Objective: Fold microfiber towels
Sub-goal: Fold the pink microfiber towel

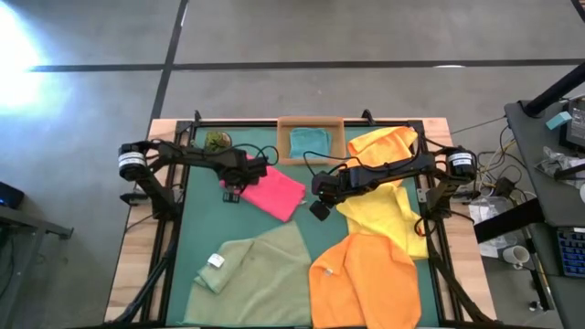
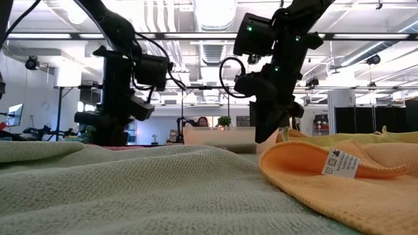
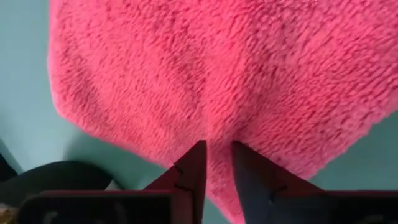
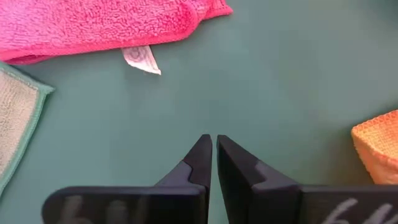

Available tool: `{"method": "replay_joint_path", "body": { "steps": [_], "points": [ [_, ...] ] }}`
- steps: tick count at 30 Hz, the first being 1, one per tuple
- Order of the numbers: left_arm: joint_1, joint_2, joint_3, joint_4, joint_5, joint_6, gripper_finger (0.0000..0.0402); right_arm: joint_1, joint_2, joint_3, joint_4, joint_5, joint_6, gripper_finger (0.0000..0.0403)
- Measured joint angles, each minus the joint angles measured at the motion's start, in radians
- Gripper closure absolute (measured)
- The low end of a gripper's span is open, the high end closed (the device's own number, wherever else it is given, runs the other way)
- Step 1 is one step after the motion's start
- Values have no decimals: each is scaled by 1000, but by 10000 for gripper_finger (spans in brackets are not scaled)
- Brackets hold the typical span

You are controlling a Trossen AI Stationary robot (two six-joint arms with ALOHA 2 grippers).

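Note:
A folded hot pink towel (image 1: 279,192) lies on the green mat (image 1: 201,224) left of centre. My left gripper (image 1: 238,185) stands at its left corner, pointing steeply down, its fingers nearly closed with pink cloth (image 3: 217,74) in the narrow gap. My right gripper (image 1: 318,196) hangs shut over bare mat (image 4: 280,93) just right of the pink towel (image 4: 93,25) and holds nothing. A sage green towel (image 1: 256,270) and an orange towel (image 1: 366,279) lie spread at the near edge. A yellow towel (image 1: 384,187) lies at the right. A teal towel (image 1: 309,140) sits in the tray. My left gripper has the pink towel's corner (image 3: 216,163) between its two fingers (image 3: 196,167), coming from above and slanting down. The fingers hide the very tip of the corner, so how many layers are taken does not show. The rest of the towel lies flat on the mat.
A tan cardboard tray (image 1: 311,122) stands at the far edge in the middle, with a small green thing (image 1: 217,140) to its left. Black frame bars (image 1: 174,228) run along the mat's sides. Bare mat shows between the pink and sage towels.

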Motion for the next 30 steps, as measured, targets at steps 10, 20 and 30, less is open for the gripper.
{"method": "replay_joint_path", "body": {
  "steps": [10,20,30],
  "points": [
    [-3,-13,118,-104,-20,-130,258,0,0,0,1,0,-11,385],
    [-55,-114,158,168,290,-441,256,-34,-59,0,-33,0,-84,385],
    [-236,-104,93,415,303,-693,256,-127,-142,0,-51,-85,-188,385]
  ]
}}
